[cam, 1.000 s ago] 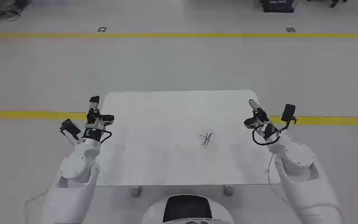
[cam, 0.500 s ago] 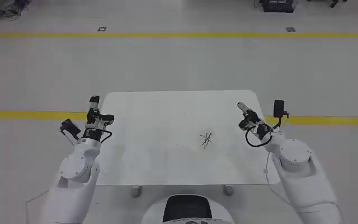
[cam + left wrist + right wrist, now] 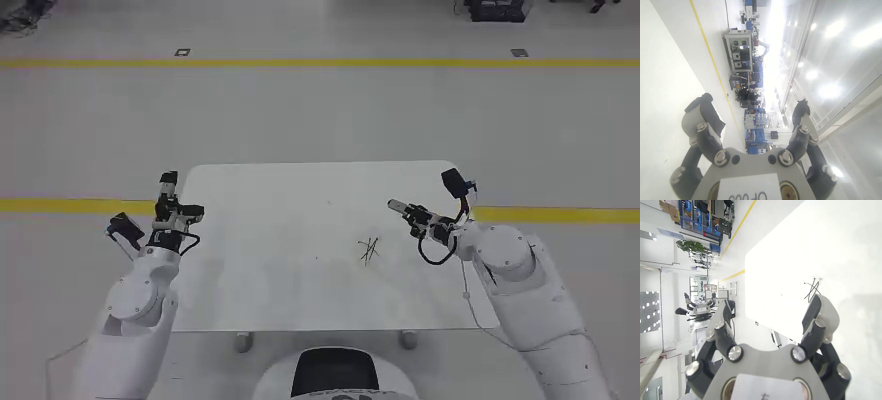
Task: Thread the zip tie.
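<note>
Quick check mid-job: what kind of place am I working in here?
Probably an industrial lab or factory hall: yellow floor lines, an equipment cabinet, blue workstations, and one white table.

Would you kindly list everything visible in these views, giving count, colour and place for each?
zip ties: a few, exact count unclear, black, lying crossed in a small pile on the table, right of centre
table: one, white, in front of the robot
floor lines: two, yellow, one far beyond the table, one passing under it
plant: one, green, far off in the room behind
left hand: one, grey and black, open, at the table's left edge
right hand: one, grey and black, open, over the table's right part, near the zip ties but apart from them
</note>
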Robot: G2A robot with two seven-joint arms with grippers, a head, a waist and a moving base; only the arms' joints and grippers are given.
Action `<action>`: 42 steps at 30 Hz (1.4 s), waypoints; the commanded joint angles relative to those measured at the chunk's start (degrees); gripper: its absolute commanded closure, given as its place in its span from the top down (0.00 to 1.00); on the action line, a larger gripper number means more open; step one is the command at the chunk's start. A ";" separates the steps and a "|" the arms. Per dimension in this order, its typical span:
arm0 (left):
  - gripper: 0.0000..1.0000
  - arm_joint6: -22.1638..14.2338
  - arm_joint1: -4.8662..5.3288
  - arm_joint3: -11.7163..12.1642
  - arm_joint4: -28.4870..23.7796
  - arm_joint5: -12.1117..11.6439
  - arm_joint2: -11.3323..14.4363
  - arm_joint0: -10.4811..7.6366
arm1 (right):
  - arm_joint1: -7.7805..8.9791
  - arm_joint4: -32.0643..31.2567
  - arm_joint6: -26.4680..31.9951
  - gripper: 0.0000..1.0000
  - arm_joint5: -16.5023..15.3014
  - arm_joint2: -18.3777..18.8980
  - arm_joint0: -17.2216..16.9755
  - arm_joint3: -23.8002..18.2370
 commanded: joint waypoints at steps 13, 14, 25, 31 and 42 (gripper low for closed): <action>1.00 0.00 0.00 0.00 0.00 0.00 0.00 0.00 | 0.32 -8.55 5.89 1.00 0.00 -3.85 5.03 0.29; 1.00 0.00 0.00 0.00 0.00 0.00 0.00 0.00 | 0.27 -9.67 6.83 1.00 0.00 -4.62 6.15 1.16; 1.00 0.00 0.00 0.00 0.00 0.00 0.00 0.00 | -2.51 -16.21 15.09 1.00 0.00 -13.65 19.64 12.15; 1.00 0.00 0.00 0.00 0.00 0.00 0.00 0.00 | -3.05 -17.31 15.94 1.00 0.00 -14.59 21.10 13.38; 1.00 0.00 0.00 0.00 0.00 0.00 0.00 0.00 | -3.05 -17.31 15.94 1.00 0.00 -14.59 21.10 13.38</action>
